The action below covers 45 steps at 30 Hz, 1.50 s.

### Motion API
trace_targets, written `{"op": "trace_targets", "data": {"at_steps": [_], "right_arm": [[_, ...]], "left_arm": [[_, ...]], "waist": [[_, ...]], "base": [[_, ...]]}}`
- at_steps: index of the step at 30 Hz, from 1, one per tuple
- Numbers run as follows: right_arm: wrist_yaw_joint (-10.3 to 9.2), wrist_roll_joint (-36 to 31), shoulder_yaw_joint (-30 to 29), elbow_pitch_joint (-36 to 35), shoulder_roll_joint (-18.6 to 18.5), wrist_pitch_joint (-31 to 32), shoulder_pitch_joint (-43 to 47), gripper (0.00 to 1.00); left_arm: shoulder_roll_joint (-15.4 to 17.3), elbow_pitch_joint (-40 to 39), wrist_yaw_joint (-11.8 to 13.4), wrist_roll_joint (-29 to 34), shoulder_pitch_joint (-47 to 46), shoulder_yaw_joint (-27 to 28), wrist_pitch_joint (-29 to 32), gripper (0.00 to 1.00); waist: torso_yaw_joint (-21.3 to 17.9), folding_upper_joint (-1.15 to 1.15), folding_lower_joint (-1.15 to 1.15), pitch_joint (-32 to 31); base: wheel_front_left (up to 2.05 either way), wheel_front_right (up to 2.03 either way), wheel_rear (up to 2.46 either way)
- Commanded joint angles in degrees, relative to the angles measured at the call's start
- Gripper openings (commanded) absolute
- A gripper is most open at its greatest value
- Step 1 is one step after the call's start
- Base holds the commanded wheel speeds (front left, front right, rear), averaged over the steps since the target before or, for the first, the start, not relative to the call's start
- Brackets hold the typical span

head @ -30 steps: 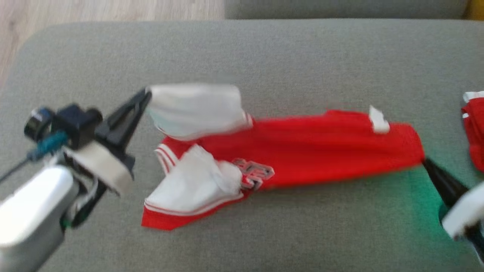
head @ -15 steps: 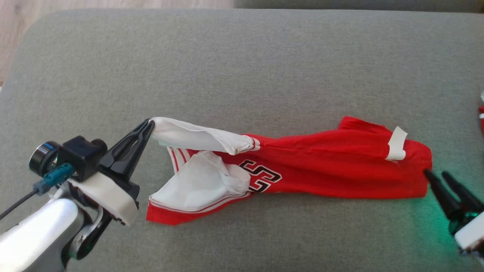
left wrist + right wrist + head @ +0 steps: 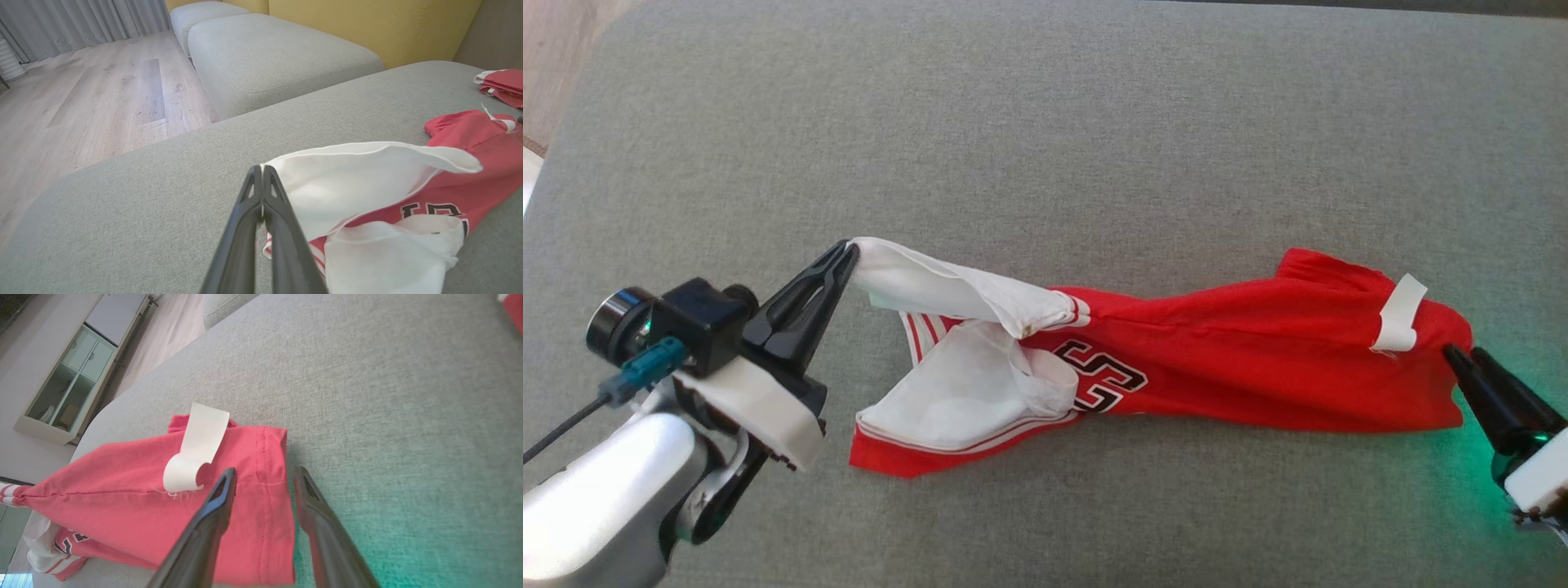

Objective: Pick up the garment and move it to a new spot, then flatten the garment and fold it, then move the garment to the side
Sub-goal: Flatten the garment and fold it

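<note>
Presently, head view: the garment (image 3: 1217,367), a red jersey with white sleeves, lies stretched lengthwise on the grey cushion (image 3: 1045,122). My left gripper (image 3: 849,249) has its jaws pressed together on the tip of the upper white sleeve (image 3: 947,290), holding it raised off the cushion. My right gripper (image 3: 1460,355) sits at the hem corner, and I cannot read its jaw state from here. Left wrist view: the jaws pinch a thin edge of sleeve cloth, which drapes away in a loose sag. A second red garment (image 3: 500,83) lies well apart at the far edge. Right wrist view: the jaws are spread, one finger over the red hem (image 3: 271,477) and the other over bare cushion, near a white label (image 3: 196,453). Assessment: light, limp knit with no stiffness, likely to droop and stretch under pull. I judge the stitched hem corner, both layers taken, the soundest hold; the sleeve pinch looks shallow and may slip.
</note>
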Motion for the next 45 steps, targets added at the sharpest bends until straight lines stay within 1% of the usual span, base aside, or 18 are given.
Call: {"op": "trace_targets", "data": {"at_steps": [1,2,5,6,7,13,17,20,25,26,29,35,37,40,41,43,45], "right_arm": [[-0.04,-0.36,0.47,-1.44,-1.46,0.11,-0.98,0.61],[-0.04,-0.31,0.53,-1.46,-1.37,0.25,-1.03,0.53],[-0.04,-0.33,0.92,-1.65,-1.28,0.88,-1.11,0.39],[-0.04,-0.46,0.98,-1.68,-1.26,0.92,-1.13,0.26],[-0.04,-0.50,1.02,-1.71,-1.19,0.93,-1.15,0.00],[-0.04,0.09,1.86,-2.92,-1.24,0.99,-1.16,0.00],[-0.04,1.20,0.72,-5.09,-2.54,-0.85,-0.97,0.00],[-0.04,1.79,-1.98,-7.54,-4.75,-3.02,-1.04,0.00],[-0.04,0.77,-7.81,-13.04,-10.10,-5.98,-2.17,0.00],[-0.04,0.77,-7.81,-13.04,-10.10,-5.98,-2.17,0.00],[-0.04,-0.37,-11.14,-15.74,-12.57,-6.45,-3.44,0.00],[-0.04,-2.62,-16.03,-19.87,-16.46,-5.85,-8.05,0.00],[-0.04,-3.17,-17.25,-20.68,-17.71,-5.37,-10.58,0.00],[-0.04,-4.28,-17.40,-20.60,-19.08,-4.35,-15.61,0.00],[-0.04,-5.11,-16.17,-19.34,-19.17,-3.68,-19.84,0.00],[-0.04,-6.32,-13.52,-17.23,-18.69,-2.63,-24.48,0.00],[-0.04,-7.05,-9.86,-14.63,-17.34,-1.27,-29.67,0.00]], "left_arm": [[2.16,-0.76,-0.08,0.32,-2.93,2.77,-0.29,0.00],[2.21,-0.75,-0.04,0.30,-2.94,2.79,-0.27,0.00],[2.27,-0.84,0.09,0.20,-2.99,2.84,-0.22,0.00],[2.29,-0.88,0.12,0.19,-3.01,2.85,-0.22,0.00],[2.27,-0.91,0.15,0.19,-3.05,2.85,-0.24,0.00],[2.28,-0.96,0.15,0.58,-3.32,2.92,-0.95,0.00],[2.79,-0.92,-0.24,1.41,-3.97,3.32,-2.33,0.00],[3.45,-0.98,-0.89,2.19,-5.38,4.32,-4.02,0.00],[4.78,-1.01,-1.94,2.69,-9.25,7.78,-7.62,0.00],[4.78,-1.01,-1.94,2.69,-9.25,7.78,-7.62,0.00],[5.39,-1.02,-2.68,2.16,-11.68,9.80,-8.61,0.00],[5.49,-1.67,-5.16,0.01,-18.08,13.55,-8.75,0.00],[4.98,-1.75,-5.91,-0.55,-20.94,14.76,-8.57,0.00],[3.48,-0.35,-7.93,-0.95,-25.70,15.28,-7.38,0.00],[1.83,1.59,-9.27,-1.29,-28.89,15.23,-6.39,0.00],[0.09,4.78,-10.54,-1.37,-32.08,14.70,-4.86,0.00],[-1.56,8.61,-11.64,-1.19,-35.41,13.95,-3.08,0.00]], "waist": [[-0.10,0.00,0.00,-0.02],[-0.17,0.00,0.00,-0.03],[-0.37,0.00,0.00,-0.07],[-0.41,0.00,0.00,-0.05],[-0.42,0.00,0.00,-0.02],[-0.58,0.00,0.00,-0.37],[-1.08,0.00,0.00,-2.11],[-1.85,0.00,0.00,-4.27],[-3.88,0.00,0.00,-8.87],[-3.88,0.00,0.00,-8.87],[-5.28,0.00,0.00,-11.32],[-7.21,0.00,0.00,-14.70],[-7.65,0.00,0.00,-15.00],[-8.29,0.00,0.00,-14.96],[-8.76,0.00,0.00,-14.63],[-9.22,0.00,0.00,-13.86],[-9.61,0.00,0.00,-12.11]], "base": [[0.00,0.00,0.00],[0.00,0.00,0.00],[0.00,0.00,0.00],[0.00,0.00,0.00],[0.00,0.00,0.00],[0.00,0.00,0.00],[0.00,0.00,0.00],[0.00,0.00,0.00],[0.00,0.00,0.00],[0.00,0.00,0.00],[0.00,0.00,0.00],[0.00,0.00,0.00],[0.00,0.00,0.00],[0.00,0.00,0.00],[0.00,0.00,0.00],[0.00,0.00,0.00],[0.00,0.00,0.00]]}}
